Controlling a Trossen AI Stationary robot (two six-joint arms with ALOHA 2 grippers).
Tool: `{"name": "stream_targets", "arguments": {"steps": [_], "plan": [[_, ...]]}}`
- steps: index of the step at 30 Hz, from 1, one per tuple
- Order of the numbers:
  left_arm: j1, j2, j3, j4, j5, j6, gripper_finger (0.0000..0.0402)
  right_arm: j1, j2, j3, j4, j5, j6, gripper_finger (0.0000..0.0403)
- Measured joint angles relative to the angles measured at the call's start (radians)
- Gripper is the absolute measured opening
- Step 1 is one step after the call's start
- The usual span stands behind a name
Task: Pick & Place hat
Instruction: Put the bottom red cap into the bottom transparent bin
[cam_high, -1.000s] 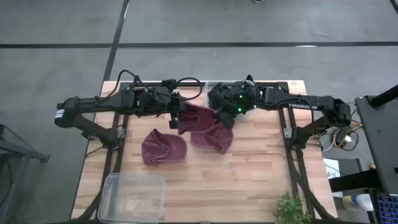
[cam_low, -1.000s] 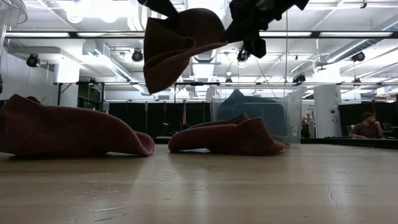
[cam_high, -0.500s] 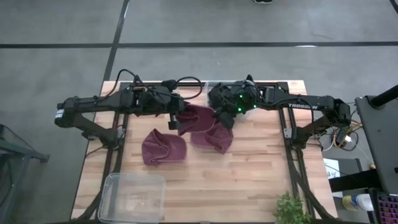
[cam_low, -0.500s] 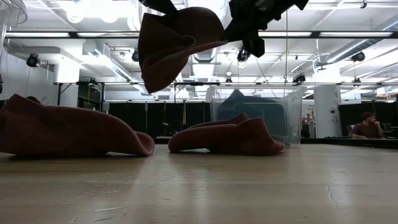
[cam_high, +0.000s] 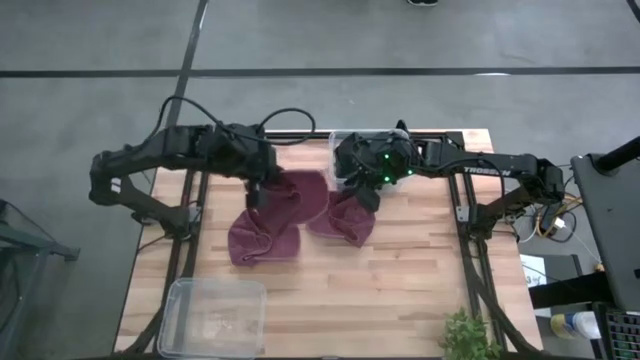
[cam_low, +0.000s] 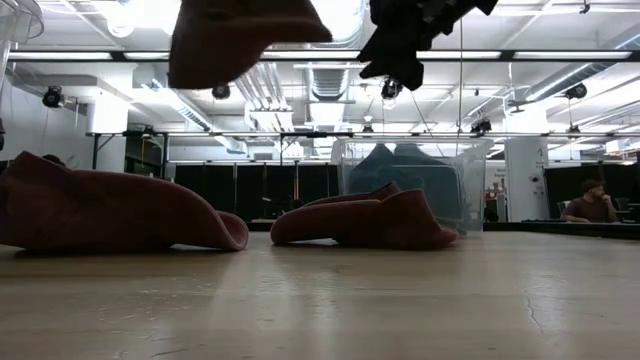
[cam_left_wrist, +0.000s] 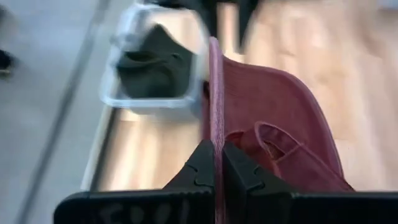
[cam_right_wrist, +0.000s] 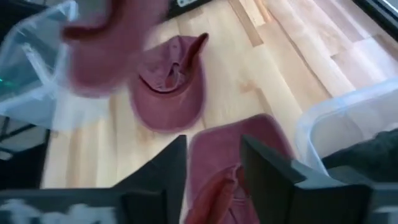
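Three maroon hats are in view. One hat hangs in the air over the table's middle, with my left gripper shut on it; the low view shows this hat high up. Two more lie flat on the wood: one near the middle left, one under my right gripper. The right gripper stands open above that hat, holding nothing. My left gripper pinches a thin edge of the hat between its two fingers. The fingers come slanting down from the table's left side, and the edge runs along between them. The hat hangs clear of the table, its brim spreading toward the table's right.
A clear bin with dark hats inside stands at the far edge, just behind my right gripper. A second clear bin sits at the near left corner. A green plant stands at the near right; bare wood lies between.
My left gripper has shut on the raised hat, then gone up and toward the table's left edge with it. My right gripper, which held that hat, has opened and let go, staying where it was. The hat has swung left and higher.
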Motion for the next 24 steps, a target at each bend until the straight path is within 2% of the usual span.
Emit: {"name": "stream_targets", "arguments": {"steps": [7, 16, 24], "plan": [[0.0, -0.004, 0.079, -0.242, 0.186, -0.096, 0.0007, -0.003, 0.0, -0.001, -0.008, 0.053, -0.042, 0.0198], [-0.031, -0.003, 0.074, -0.433, 0.443, -0.336, 0.0007, -0.003, 0.0, -0.01, -0.018, 0.075, -0.094, 0.021], [-0.208, -0.003, 0.056, -0.452, 0.451, -0.512, 0.0007, -0.003, 0.0, -0.025, -0.031, 0.087, -0.113, 0.021]]}}
